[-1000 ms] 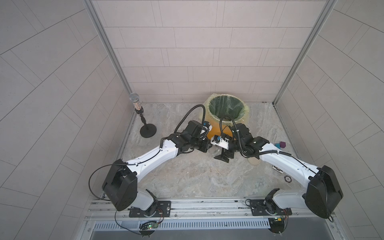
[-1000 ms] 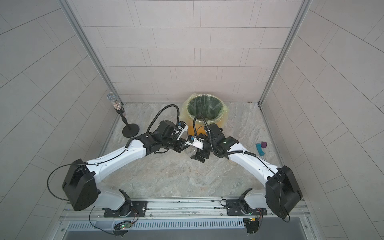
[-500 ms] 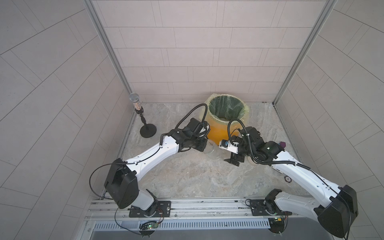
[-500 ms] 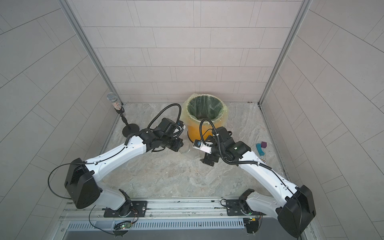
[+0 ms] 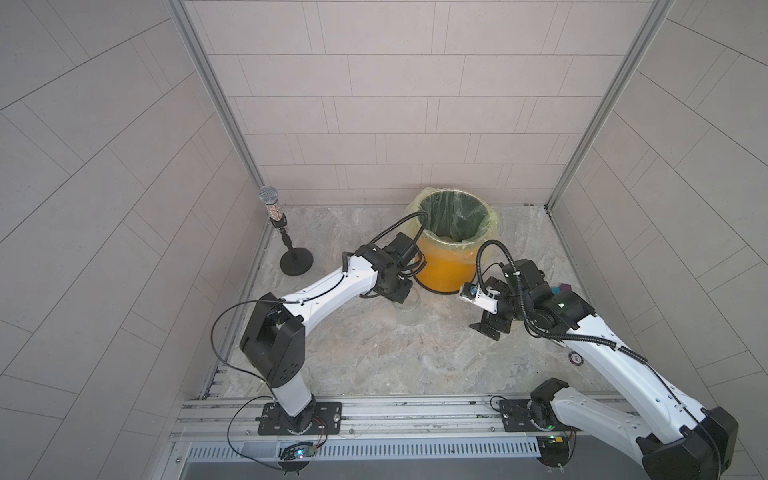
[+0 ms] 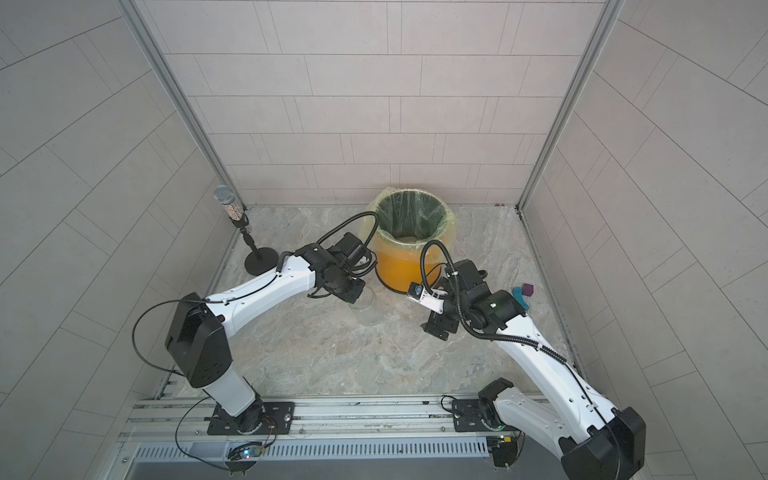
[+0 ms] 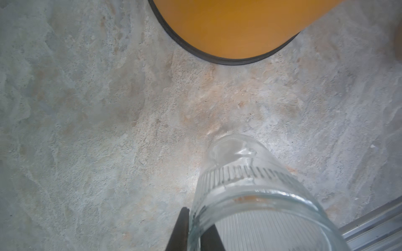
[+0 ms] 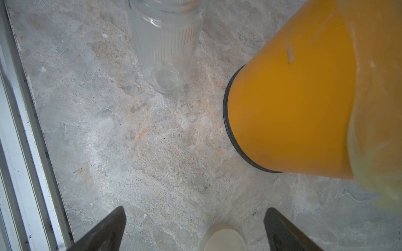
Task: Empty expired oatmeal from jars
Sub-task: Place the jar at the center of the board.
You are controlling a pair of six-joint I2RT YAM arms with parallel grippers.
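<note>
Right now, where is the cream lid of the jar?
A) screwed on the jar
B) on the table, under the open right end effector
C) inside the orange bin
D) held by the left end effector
B: the right wrist view shows the lid lying on the table between the spread jaws of the right end effector.

No legible txt, labels or nos. anywhere.

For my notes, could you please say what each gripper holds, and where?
The left gripper pinches the jar by its rim; the right gripper, open, holds nothing.
</note>
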